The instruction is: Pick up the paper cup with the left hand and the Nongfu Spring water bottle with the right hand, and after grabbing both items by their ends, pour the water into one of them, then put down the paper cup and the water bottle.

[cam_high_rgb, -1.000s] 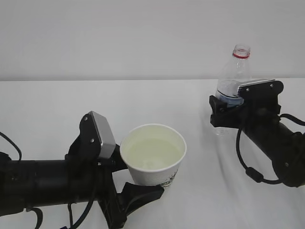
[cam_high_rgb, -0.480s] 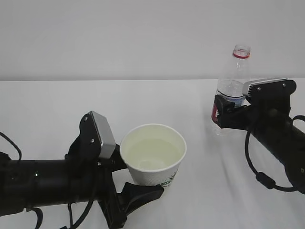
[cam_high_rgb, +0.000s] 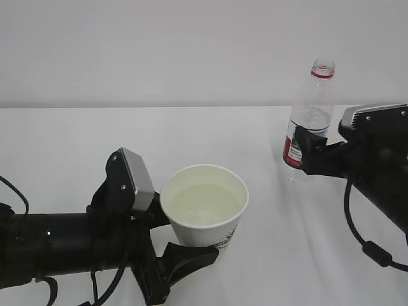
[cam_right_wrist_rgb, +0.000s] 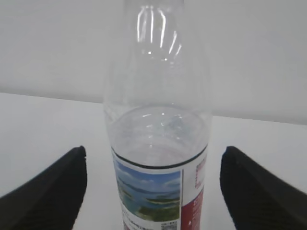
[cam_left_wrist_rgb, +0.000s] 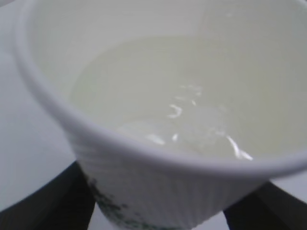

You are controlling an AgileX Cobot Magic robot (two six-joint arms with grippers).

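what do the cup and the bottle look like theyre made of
The paper cup looks like matte white paper: opaque wall, fine vertical ribbing on the outside, a rolled rim and a green print, with a pale cream inside holding water. The Nongfu Spring water bottle looks like thin clear plastic: see-through, glossy highlights on the shoulder, with a printed wrap label, likely film.

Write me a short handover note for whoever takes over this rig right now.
Left hand: jaws around the paper cup, water inside.
Right hand: open, jaws wide apart and clear of the Nongfu Spring water bottle, which stands upright on the table, uncapped and partly full.
Done: pouring, bottle put down.
Left: release the cup if it is already resting on the table, which I cannot tell, then retract both arms.
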